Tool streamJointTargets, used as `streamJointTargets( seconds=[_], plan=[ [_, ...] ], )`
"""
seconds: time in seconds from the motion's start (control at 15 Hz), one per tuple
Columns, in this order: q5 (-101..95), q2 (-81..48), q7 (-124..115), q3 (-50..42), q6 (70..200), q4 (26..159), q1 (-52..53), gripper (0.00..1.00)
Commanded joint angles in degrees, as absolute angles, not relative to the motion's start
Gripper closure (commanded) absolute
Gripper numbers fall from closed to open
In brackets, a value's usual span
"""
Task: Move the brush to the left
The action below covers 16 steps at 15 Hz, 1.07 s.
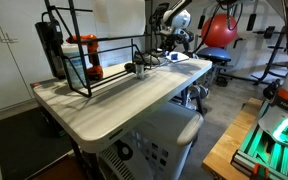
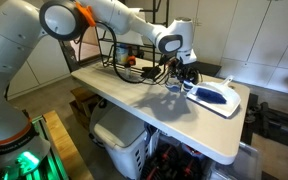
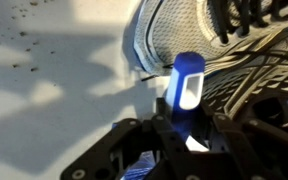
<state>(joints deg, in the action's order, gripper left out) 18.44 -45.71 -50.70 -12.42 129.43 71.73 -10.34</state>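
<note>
A pale, marbled bench [image 2: 134, 105] fills the middle of both exterior views, with a white laundry basket [image 1: 162, 140] tucked beneath it. A black wire rack [image 1: 84, 55] stands on the bench's far part, at the left of an exterior view, and an orange-and-black tool [image 1: 90, 58] stands inside its frame. Both sit well apart from the work. At the right of an exterior view a blue-and-white dustpan [image 2: 216, 95] lies on the bench, and a shoe is the nearest obstacle, just beside the claw [image 2: 181, 75]. In the wrist view its white sole edge and laces [image 3: 239, 30] crowd the upper right of the frame, while bare bench [image 3: 44, 85] lies open to the left. The white arm [image 2: 104, 15] enters from the upper left of the frame, arches over the rack and bends down at the wrist, so the claw points at the bench beside the shoe's toe end. The brush [image 3: 187, 80] is blue with a pale panel. It sits upright in the centre of the wrist view, its lower end between the dark fingers [image 3: 144, 140] and its rounded top close to the shoe's sole. The claw [image 3: 187, 125] is closed narrowly on the brush, with the fingers pressed against its sides. Whether the brush touches the bench cannot be told.
</note>
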Motion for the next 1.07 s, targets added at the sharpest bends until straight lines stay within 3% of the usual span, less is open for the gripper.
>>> streamJointTargets(
  seconds=[0.0, 1.0],
  plan=[
    [17.48, -36.99, -52.85, -12.84, 134.74, 83.94, -9.14, 0.91],
    [12.53, -8.01, -46.22, -14.05, 164.46, 125.50, -6.35, 0.91]
  ],
)
